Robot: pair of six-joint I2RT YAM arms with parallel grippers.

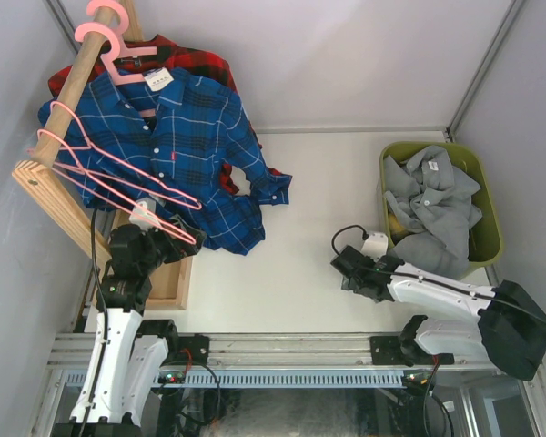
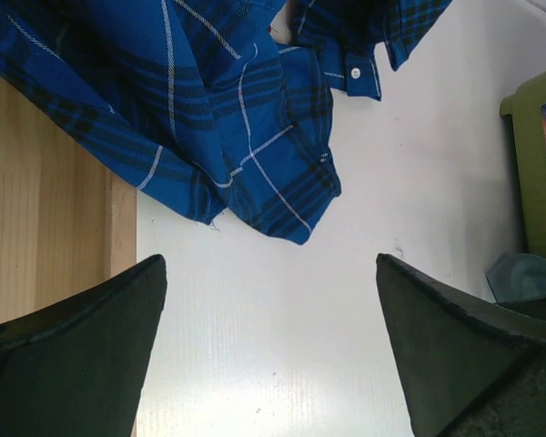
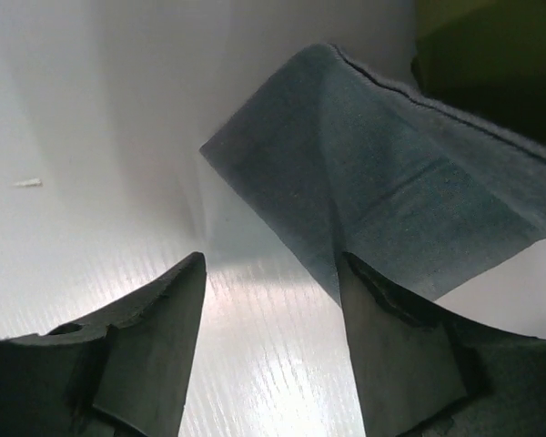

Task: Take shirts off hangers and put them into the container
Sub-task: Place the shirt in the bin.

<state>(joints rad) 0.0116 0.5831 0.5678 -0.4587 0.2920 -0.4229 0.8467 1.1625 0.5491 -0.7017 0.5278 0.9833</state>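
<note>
Three shirts are on view. The grey shirt (image 1: 432, 196) lies heaped in the container (image 1: 405, 147), which stands at the right edge of the table (image 1: 309, 182). One flap of the shirt spills over the container's near-left corner onto the table surface. The blue plaid shirt (image 1: 191, 137) is on a pink hanger on the wooden rail (image 1: 82, 82) at the far-left corner, its hem trailing on the table. The red-black plaid shirt (image 1: 200, 62) hangs behind it. Two bare hangers (image 1: 118, 173) dangle from the rail's near end. The right gripper (image 3: 271, 259) sits low on the table just beside the spilled flap. Its fingers are apart with bare table between them, and the cloth edge meets its right finger without being pinched. The left gripper (image 2: 268, 264) is spread wide and empty at the edge of the wooden base board (image 2: 45, 200), just short of the blue hem. The step in hand is judged to be tucking the grey flap inside. To do it well, slide forward until the cloth edge sits well between the pads, then pinch it firmly. Lift clear of the rim and let go over the container's middle, so nothing drapes out again.
</note>
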